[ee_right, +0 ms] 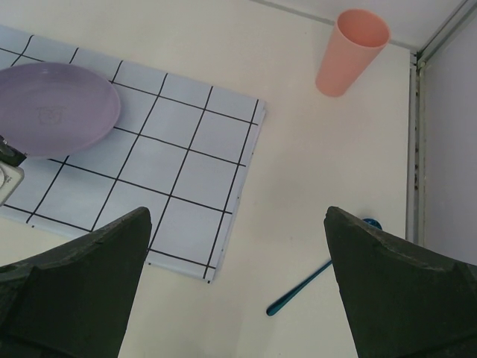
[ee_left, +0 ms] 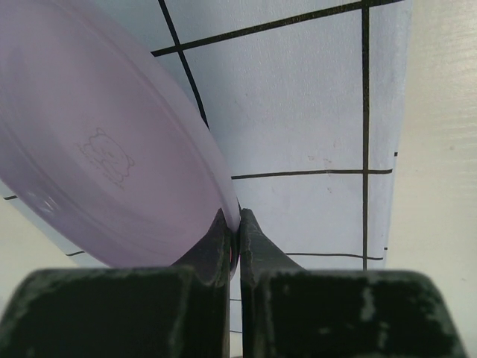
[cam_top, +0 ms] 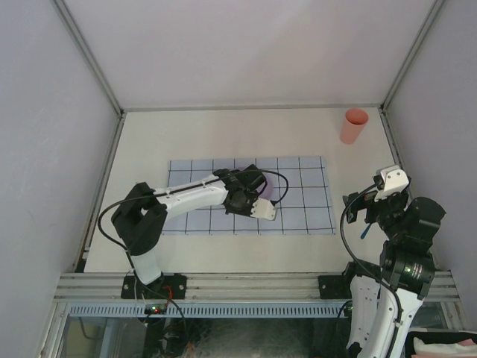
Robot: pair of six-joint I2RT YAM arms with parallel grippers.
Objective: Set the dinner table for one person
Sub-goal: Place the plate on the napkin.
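Tabletop first: the dinner table [cam_top: 223, 142], off-white and railed in aluminium, lies under the checked cloth [cam_top: 305, 212] and runs out past it on every side. That cloth, pale blue-grey with a dark grid, lies flat.

The left arm [cam_top: 190, 198] reaches in over the cloth's left edge toward its middle. The right arm [cam_top: 406, 246] stands folded off the cloth's right edge, its wrist above bare table.

A lilac plate [ee_left: 112, 142] hangs tilted over the middle-right squares of the cloth. The left gripper [ee_left: 237, 227] is clamped on its rim, jaws nearly meeting around the thin edge. A faint bear outline marks the plate's face. Whether the plate's far edge touches the cloth cannot be told.

The right gripper [ee_right: 237, 246] is spread wide with nothing between its fingers, tilted well away from straight down.

An orange cup [cam_top: 355, 125] stands upright beyond the cloth's far right corner, well apart from it.

A thin blue utensil [ee_right: 302, 289] lies on the table to the right of the cloth, not touching it; its end is partly hidden.
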